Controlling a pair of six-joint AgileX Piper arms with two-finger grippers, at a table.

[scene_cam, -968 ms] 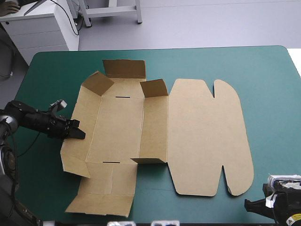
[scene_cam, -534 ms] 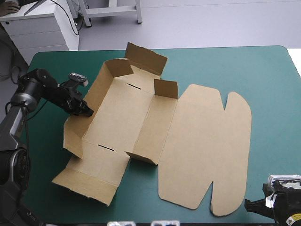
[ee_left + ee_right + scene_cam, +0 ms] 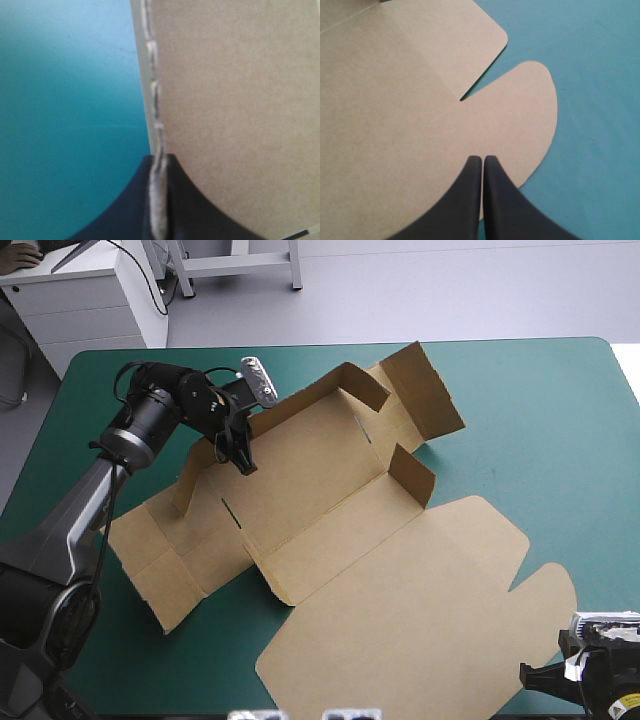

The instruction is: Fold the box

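Box (image 3: 330, 490) lies slantwise on the teal-green table (image 3: 560, 430), its lid flat. Your left gripper (image 3: 245, 465) pinches its raised side wall; your right gripper (image 3: 482, 159), fingers pressed together, is above the lid's rounded corner.

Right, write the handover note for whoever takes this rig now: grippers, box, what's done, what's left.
Left gripper: shut on the box, pinching the edge of its raised side wall on the table's left half.
Right gripper: shut and holding nothing, above the lid's rounded tab by the table's near right corner.
Box: lies askew on the teal-green table, with the lid flat.
Done: the gripped wall and the far end flaps stand up.
Left: the near end panel lies flat. It probably needs raising, then the walls tucking.
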